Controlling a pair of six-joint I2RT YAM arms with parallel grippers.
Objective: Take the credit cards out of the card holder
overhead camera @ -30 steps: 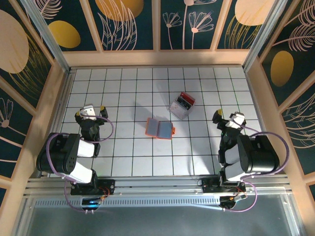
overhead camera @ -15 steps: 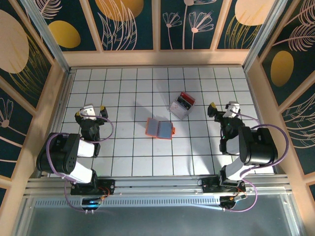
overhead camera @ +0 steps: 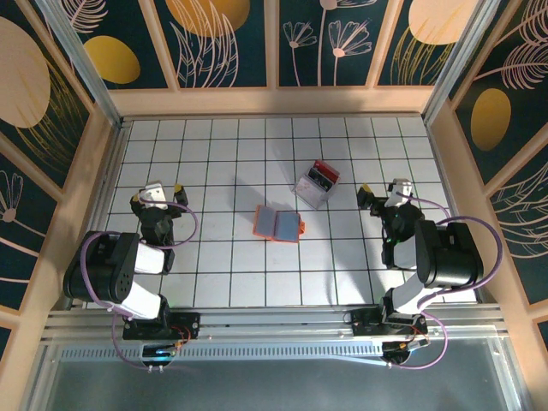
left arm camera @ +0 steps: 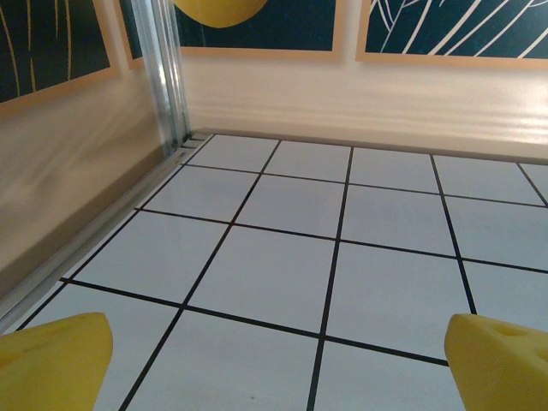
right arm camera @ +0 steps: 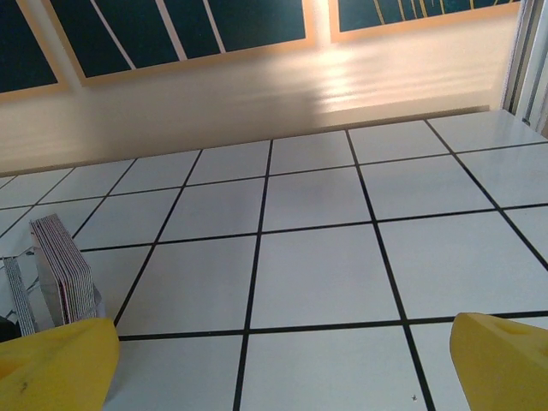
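Observation:
The card holder (overhead camera: 278, 223) lies unfolded in the middle of the tiled floor, blue-grey inside with an orange rim. My left gripper (overhead camera: 156, 198) hovers at the left, several tiles from the holder, open with nothing between its yellow fingertips (left arm camera: 53, 360). My right gripper (overhead camera: 381, 193) stands open at the right, about three tiles from the holder, its yellow fingertips (right arm camera: 505, 364) wide apart over bare tiles. No cards can be made out in the holder from above.
A clear box (overhead camera: 316, 183) with red and black contents stands just behind and right of the holder; its stacked contents (right arm camera: 60, 272) show at the left in the right wrist view. Wooden walls (overhead camera: 274, 101) ring the tiled floor (overhead camera: 223, 154).
My right arm has swung forward and to the left, bringing its gripper nearer the clear box. The left arm and the holder have stayed put.

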